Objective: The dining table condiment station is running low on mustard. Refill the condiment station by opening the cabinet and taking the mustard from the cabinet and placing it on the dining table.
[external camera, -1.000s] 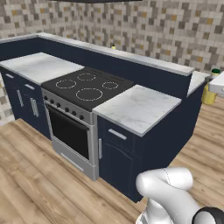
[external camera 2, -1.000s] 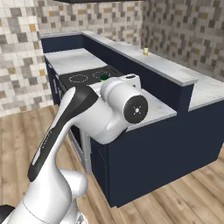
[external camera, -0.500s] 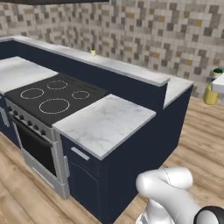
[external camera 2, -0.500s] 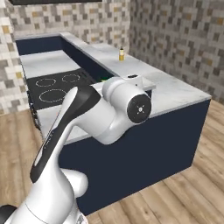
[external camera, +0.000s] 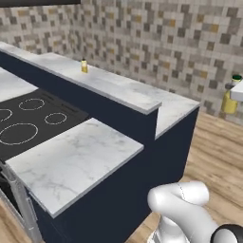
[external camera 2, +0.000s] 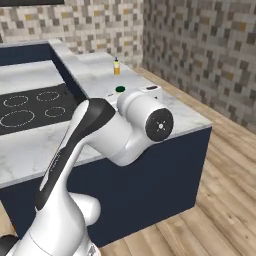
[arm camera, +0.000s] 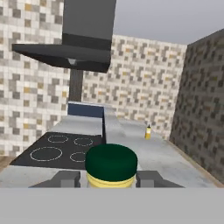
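Gripping mustard (arm camera: 110, 168) | claw (arm camera: 109, 179) unchanged | view shifted along counter (external camera: 76, 161)

Counting two bottles: one green-capped mustard (arm camera: 110, 168) and one little orange-yellow bottle (external camera 2: 116, 66). One cooktop (external camera: 28, 128), four burner rings.

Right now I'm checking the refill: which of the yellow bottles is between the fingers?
The mustard, with the dark green cap, sits between the fingers. The smaller orange-yellow bottle stands far off on the dining table.

No text, label, brand or number can be read on anything here (bottles included)
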